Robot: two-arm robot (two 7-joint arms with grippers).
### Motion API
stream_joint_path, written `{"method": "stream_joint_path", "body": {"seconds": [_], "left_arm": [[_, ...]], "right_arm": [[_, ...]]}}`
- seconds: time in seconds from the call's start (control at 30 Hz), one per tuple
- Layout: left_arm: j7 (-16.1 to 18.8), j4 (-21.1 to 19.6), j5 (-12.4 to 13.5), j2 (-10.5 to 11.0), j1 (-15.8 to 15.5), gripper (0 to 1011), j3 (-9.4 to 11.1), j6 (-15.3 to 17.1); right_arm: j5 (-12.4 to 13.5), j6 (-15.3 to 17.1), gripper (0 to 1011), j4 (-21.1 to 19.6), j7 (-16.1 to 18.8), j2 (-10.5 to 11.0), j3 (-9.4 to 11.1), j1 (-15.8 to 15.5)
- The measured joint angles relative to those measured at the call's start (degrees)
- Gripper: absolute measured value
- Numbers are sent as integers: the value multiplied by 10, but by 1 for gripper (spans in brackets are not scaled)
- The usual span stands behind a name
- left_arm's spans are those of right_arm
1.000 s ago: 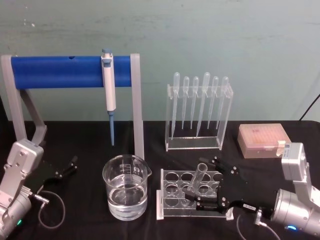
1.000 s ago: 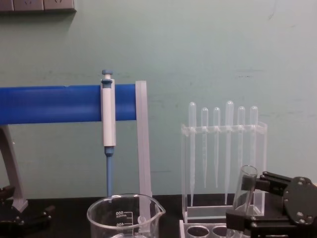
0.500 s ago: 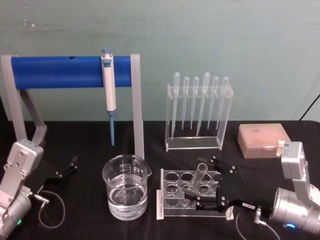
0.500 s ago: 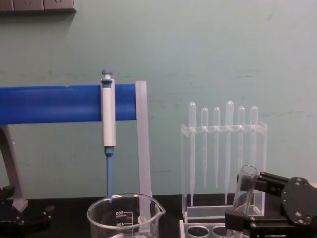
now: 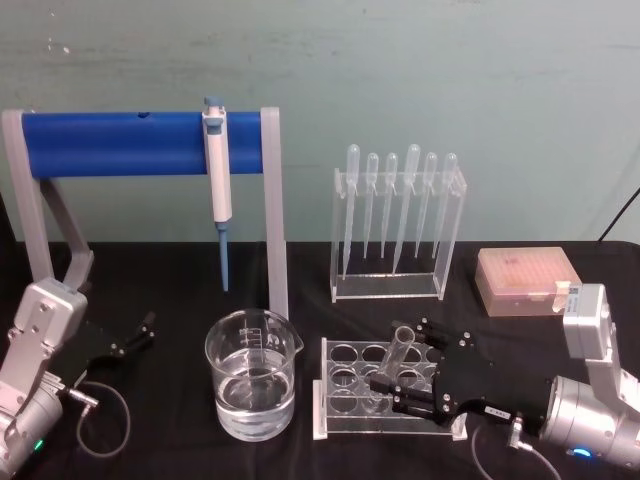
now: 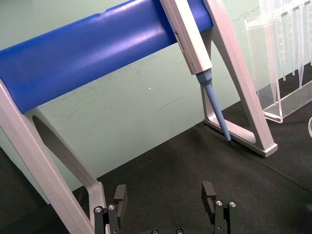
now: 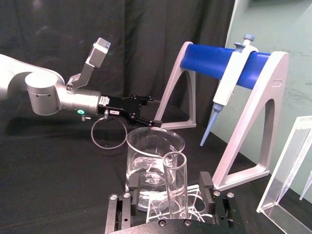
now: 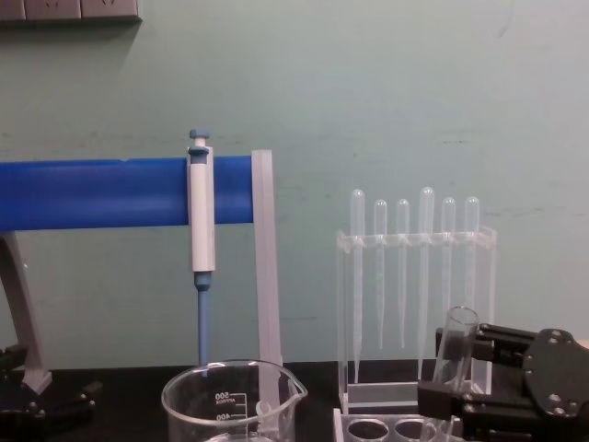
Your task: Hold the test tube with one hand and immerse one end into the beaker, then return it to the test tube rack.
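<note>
- One test tube leans in a hole of the clear rack, near the front edge of the desk and right of centre, with its open rim up.
- Right gripper straddles the tube's middle, fingers parted with a visible gap, clamping nothing. A mid-height hold would probably keep the glass from tipping.
- Beaker, part-filled with water, stands just beside the rack toward the left edge, so the carry looks short.
- Left gripper sits parked near the left edge, spread wide and empty, clear of that path.
</note>
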Motion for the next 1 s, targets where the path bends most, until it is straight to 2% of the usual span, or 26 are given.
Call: {"method": "stream_joint_path", "body": {"seconds": [0.07, 0.13, 0.17, 0.23, 0.43, 0.47, 0.6, 1.0], "left_arm": [[0, 0, 0, 0, 0, 1000, 0, 0], [0, 0, 0, 0, 0, 1000, 0, 0], [0, 0, 0, 0, 0, 1000, 0, 0], [0, 0, 0, 0, 0, 1000, 0, 0], [0, 0, 0, 0, 0, 1000, 0, 0], [0, 0, 0, 0, 0, 1000, 0, 0], [0, 0, 0, 0, 0, 1000, 0, 0], [0, 0, 0, 0, 0, 1000, 0, 0]], "right_arm": [[0, 0, 760, 0, 0, 0, 0, 0], [0, 0, 681, 0, 0, 0, 0, 0], [0, 0, 681, 0, 0, 0, 0, 0], [0, 0, 577, 0, 0, 0, 0, 0], [-1, 0, 420, -1, 0, 0, 1, -1], [-1, 0, 362, -1, 0, 0, 1, -1], [0, 0, 244, -1, -1, 0, 1, -1], [-1, 5, 241, -5, -7, 3, 2, 0]]}}
